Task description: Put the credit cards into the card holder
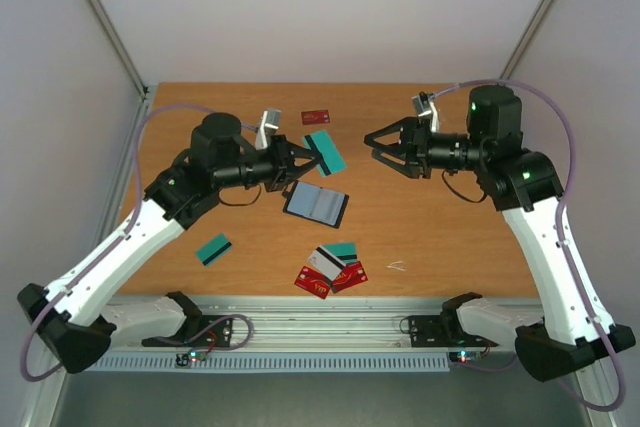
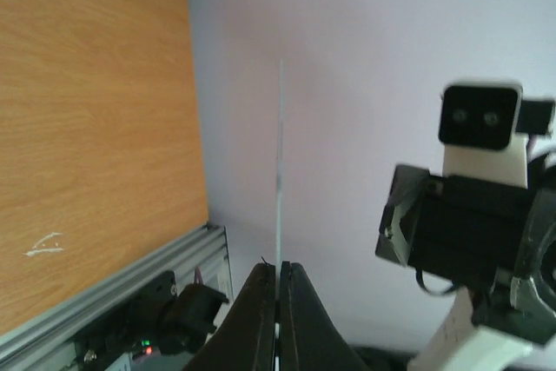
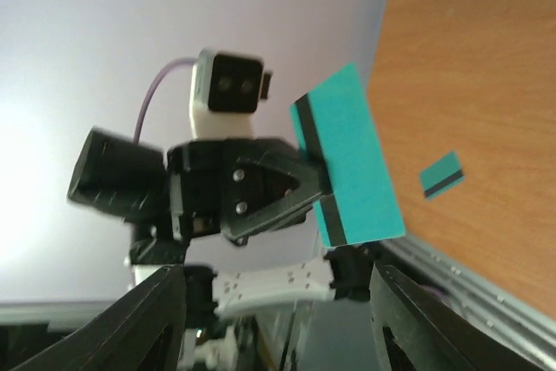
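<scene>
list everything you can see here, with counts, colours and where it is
held credit card: 1, teal with dark stripe, in the left gripper above the table
loose teal card: 1, teal, table near left
far red card: 1, red, far centre
card pile: about 4, red, white-grey, teal, near centre
card holder: 1, black, pale inside, open, centre
white scrap: 1, white, right of pile
table: 1, wood brown, under everything
left gripper: 1, black, shut on held credit card
right gripper: 1, black, open, empty
</scene>
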You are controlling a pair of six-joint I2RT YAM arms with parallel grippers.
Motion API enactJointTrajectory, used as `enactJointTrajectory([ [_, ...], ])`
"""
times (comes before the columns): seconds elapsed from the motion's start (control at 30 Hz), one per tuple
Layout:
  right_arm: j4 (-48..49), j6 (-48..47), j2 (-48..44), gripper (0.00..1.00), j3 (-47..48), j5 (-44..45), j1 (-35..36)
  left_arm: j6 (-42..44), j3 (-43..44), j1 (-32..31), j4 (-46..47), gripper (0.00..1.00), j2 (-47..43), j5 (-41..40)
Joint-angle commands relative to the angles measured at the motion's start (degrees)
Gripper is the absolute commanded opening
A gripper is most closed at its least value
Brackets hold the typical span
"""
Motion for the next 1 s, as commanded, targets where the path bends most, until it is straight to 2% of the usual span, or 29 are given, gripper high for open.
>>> enactJointTrajectory([
  [0.0, -7.07, -8.32, 4.14, 0.58, 3.89, -19.49, -4.0, 5.14, 5.69, 1.46, 1.19, 0.0, 3.65, 17.99],
  [0.1, -6.01, -7.18, 6.17, 0.54, 5.73, -24.09, -4.45, 5.38, 9.01, 1.69, 2.24, 0.0, 6.71, 23.72],
  [0.23, -6.12, -6.38, 7.95, 0.51, 7.82, -26.15, -4.54, 4.35, 11.52, 1.91, 6.19, 0.0, 8.93, 25.48],
  [0.3, -6.55, -6.02, 8.25, 0.5, 8.01, -25.65, -4.54, 2.68, 12.54, 2.0, 9.23, 0.0, 10.2, 27.59],
  [0.47, -7.03, -6.67, 8.61, 0.47, 7.94, -25.63, -4.54, 3.1, 14.43, 2.54, 10.21, 0.0, 12.75, 31.03],
  [0.8, -18.06, -14.5, 9.12, 0.46, 11.7, -21.77, -7.62, 2.25, 14.5, 3.97, 11.42, 0.0, 13.07, 34.6],
  [0.97, -20.58, -16.97, 9.55, 0.42, 11.2, -21.28, -9.9, 3.21, 13.47, 4.06, 11.01, 0.0, 12.94, 35.58],
])
